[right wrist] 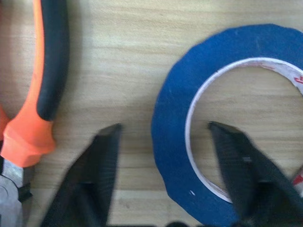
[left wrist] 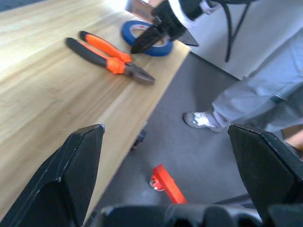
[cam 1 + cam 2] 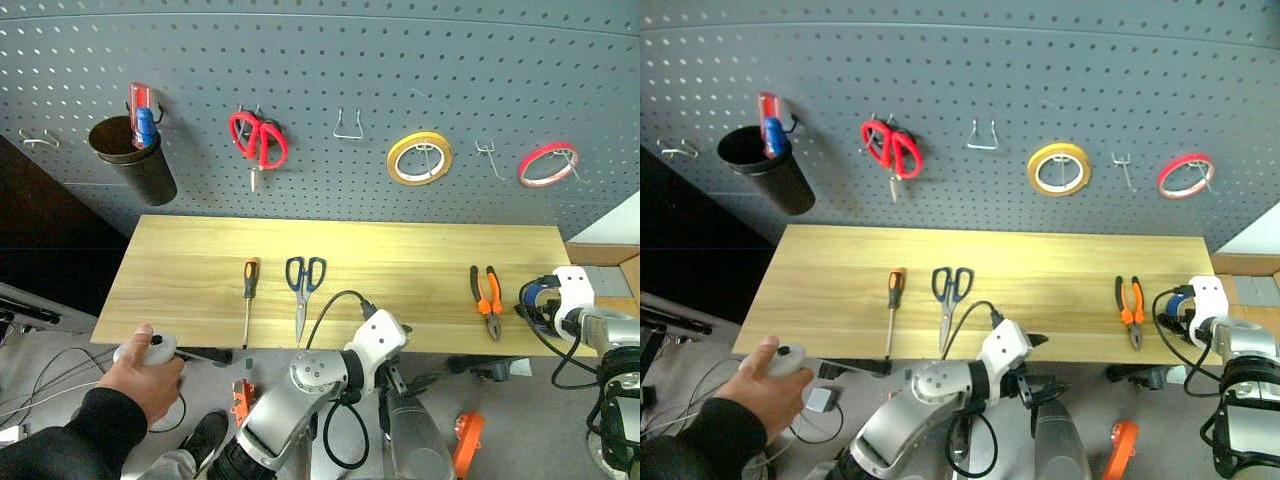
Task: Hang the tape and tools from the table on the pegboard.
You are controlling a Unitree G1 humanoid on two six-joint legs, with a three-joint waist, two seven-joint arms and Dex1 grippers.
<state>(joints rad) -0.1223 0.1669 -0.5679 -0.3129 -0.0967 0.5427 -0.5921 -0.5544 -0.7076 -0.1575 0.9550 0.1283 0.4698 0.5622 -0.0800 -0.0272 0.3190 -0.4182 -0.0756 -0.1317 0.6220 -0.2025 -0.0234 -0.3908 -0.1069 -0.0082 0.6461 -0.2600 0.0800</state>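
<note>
On the light wood table (image 3: 400, 250) lie a slim orange-and-black screwdriver (image 3: 248, 290), dark-handled scissors (image 3: 303, 285) and orange-and-black pliers (image 3: 487, 295). The blue tape (image 1: 170, 118) lies flat at the table's right end, just right of the pliers (image 1: 47, 71). My right gripper (image 1: 163, 130) is down over it, one finger outside the ring and one in its hole, neither touching the band. My left gripper (image 2: 165, 130) hangs open and empty off the table's front edge, pointing toward the pliers (image 2: 111, 59) and tape (image 2: 163, 48). The dark grey pegboard (image 3: 350, 60) rises behind the table.
On the pegboard hang red scissors (image 3: 258, 140), a yellow roll (image 3: 419, 158), a red roll (image 3: 548, 164) and a black cup (image 3: 135, 160); three hooks (image 3: 347, 127) (image 3: 487, 155) are bare. A person's hand (image 3: 150, 375) holds a controller at lower left; a person's legs (image 2: 265, 94) stand in front of the table.
</note>
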